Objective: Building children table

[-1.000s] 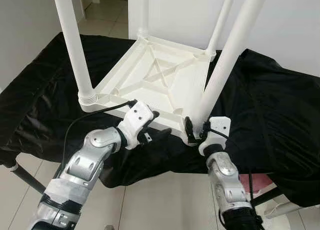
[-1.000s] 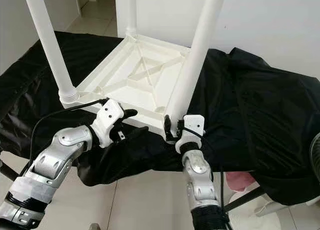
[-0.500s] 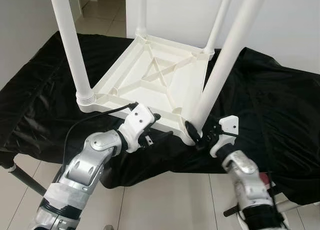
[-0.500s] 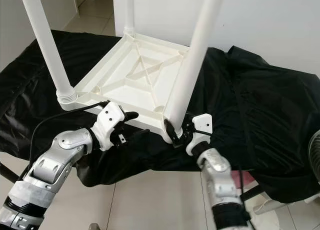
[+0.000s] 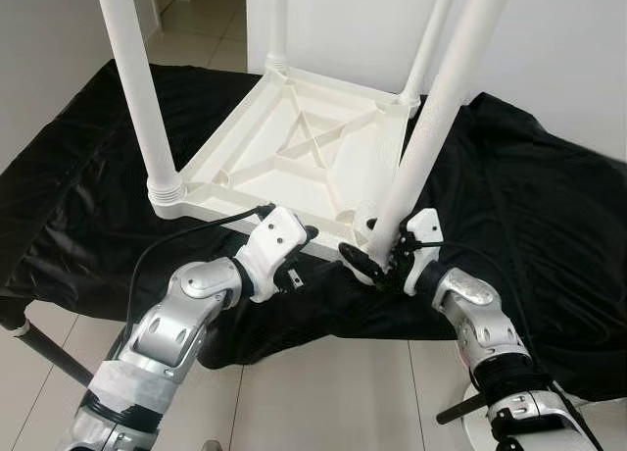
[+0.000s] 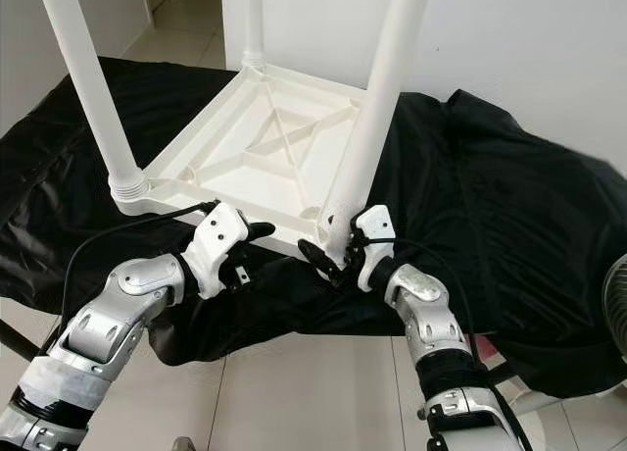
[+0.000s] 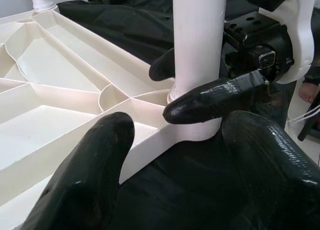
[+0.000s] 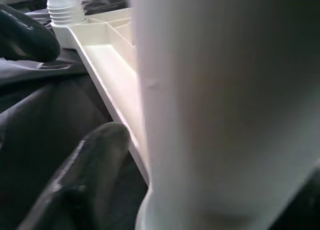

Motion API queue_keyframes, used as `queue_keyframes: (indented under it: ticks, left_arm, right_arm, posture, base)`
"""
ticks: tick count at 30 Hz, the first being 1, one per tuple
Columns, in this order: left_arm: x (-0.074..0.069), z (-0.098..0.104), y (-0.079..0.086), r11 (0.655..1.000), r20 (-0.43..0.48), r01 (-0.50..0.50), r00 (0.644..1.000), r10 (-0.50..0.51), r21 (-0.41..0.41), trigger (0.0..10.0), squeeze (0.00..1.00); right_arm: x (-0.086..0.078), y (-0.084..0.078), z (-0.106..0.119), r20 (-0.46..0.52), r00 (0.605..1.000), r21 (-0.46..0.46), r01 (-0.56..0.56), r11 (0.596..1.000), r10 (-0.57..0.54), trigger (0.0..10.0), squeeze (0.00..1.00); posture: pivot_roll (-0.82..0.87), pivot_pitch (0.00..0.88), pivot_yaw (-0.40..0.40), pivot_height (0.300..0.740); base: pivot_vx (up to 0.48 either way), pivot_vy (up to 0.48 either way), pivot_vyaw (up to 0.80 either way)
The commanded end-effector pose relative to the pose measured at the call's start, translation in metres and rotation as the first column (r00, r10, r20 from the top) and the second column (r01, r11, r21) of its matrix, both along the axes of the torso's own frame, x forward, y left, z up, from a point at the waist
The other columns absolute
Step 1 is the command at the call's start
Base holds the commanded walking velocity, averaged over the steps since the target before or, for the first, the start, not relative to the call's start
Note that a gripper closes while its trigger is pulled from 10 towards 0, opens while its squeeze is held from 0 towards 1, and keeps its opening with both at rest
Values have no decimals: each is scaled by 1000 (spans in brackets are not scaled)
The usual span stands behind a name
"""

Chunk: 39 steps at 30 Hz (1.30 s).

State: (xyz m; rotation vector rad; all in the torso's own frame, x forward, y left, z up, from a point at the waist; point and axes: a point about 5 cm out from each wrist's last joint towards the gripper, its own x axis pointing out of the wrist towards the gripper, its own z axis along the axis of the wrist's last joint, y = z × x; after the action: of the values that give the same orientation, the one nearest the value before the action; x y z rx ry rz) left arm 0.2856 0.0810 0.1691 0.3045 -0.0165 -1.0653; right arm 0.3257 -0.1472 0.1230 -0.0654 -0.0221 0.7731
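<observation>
A white plastic children's table point(image 5: 294, 157) lies upside down on a black-draped surface, its legs pointing up. My right gripper point(image 5: 377, 260) is at the base of the near right leg point(image 5: 431, 118). In the left wrist view one of its fingers point(image 7: 215, 97) lies across the front of the leg point(image 7: 197, 40) and the other is behind it; they are open around the leg. My left gripper point(image 5: 299, 255) rests at the table's front edge, to the left of that corner. Its two fingers are open, and the rim lies just beyond them.
The near left leg point(image 5: 137, 88) rises close to my left arm. Black cloth point(image 5: 549, 206) covers the whole work surface and hangs over its front edge above the tiled floor point(image 5: 323, 392). A white wall stands behind, and a fan's rim point(image 6: 619, 314) shows at far right.
My right gripper had pulled off to the right of the leg. It has swung back with the wrist rolled and put its open fingers around the leg's base. The left gripper has stayed at the front edge.
</observation>
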Motion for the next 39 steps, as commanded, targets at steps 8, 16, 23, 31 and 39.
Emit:
queue_keyframes:
  ticks: [8, 16, 23, 31, 39]
  left_arm:
    - [-3, 0, 0, 1000, -2, -13, 1000, 13, 3, 10000, 0]
    - [-2, 0, 0, 1000, -4, -10, 1000, 10, 5, 10000, 0]
    - [-1, -1, -3, 1000, -6, 3, 1000, -3, 7, 10000, 0]
    - [-1, -2, -5, 1000, -6, 16, 1000, -16, 11, 10000, 0]
    - [-1, -1, -4, 1000, -4, 22, 1000, -21, 18, 10000, 0]
  right_arm:
    - [1, -4, -5, -30, 999, -6, -29, 1000, 28, 0, 0]
    - [1, -8, -6, -33, 999, 14, -23, 1000, 23, 8549, 0]
    - [-4, -10, -2, -1, 991, 23, 132, 991, -132, 10000, 0]
    - [-10, -5, -4, -11, 946, 31, 325, 945, -325, 10000, 0]
    - [-16, -1, -12, -24, 789, 57, 614, 787, -614, 10000, 0]
  posture:
    - [59, 53, -106, 740]
    - [56, 53, -105, 740]
    - [34, 46, -106, 740]
    - [29, 33, -100, 740]
    - [33, 32, -105, 740]
  base:
    - [0, 0, 0]
    - [0, 0, 0]
    - [0, 0, 0]
    - [0, 0, 0]
    - [0, 0, 0]
